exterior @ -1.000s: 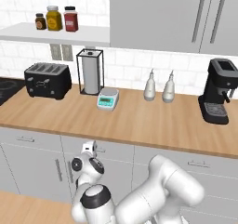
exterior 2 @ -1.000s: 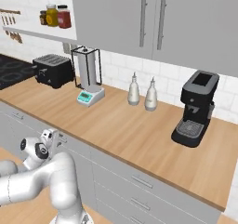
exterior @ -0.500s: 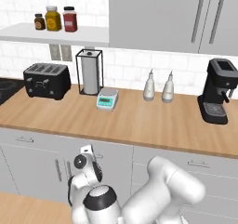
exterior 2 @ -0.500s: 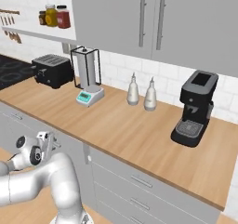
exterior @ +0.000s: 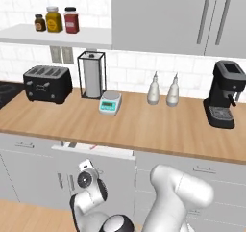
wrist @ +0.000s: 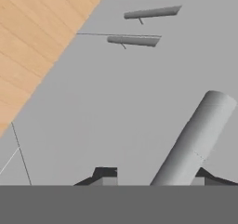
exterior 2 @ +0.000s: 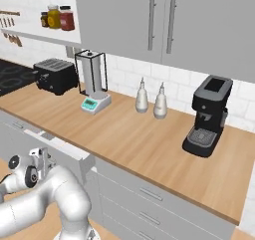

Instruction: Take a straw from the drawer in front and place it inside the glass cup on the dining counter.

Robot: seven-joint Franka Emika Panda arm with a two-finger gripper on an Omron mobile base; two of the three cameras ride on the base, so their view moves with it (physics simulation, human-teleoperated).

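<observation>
Three views reach me: from the left base camera I see the drawer [exterior: 93, 151] pulled slightly out beneath the wooden worktop [exterior: 144, 125], a red sliver of the straw [exterior: 92, 148] showing inside it, and the white arm bent low in front. From the right base camera the drawer [exterior 2: 64, 152] stands ajar beside the arm's wrist. Through the hand camera the gripper [wrist: 153, 179] has a grey bar handle [wrist: 195, 137] between its two finger tips, but I cannot tell whether they are clamped on it.

jars [exterior: 55, 19]: 3 | bottles [exterior: 162, 89]: 2 | toaster [exterior: 47, 83]: 1 | coffee machine [exterior: 224, 94]: 1
</observation>
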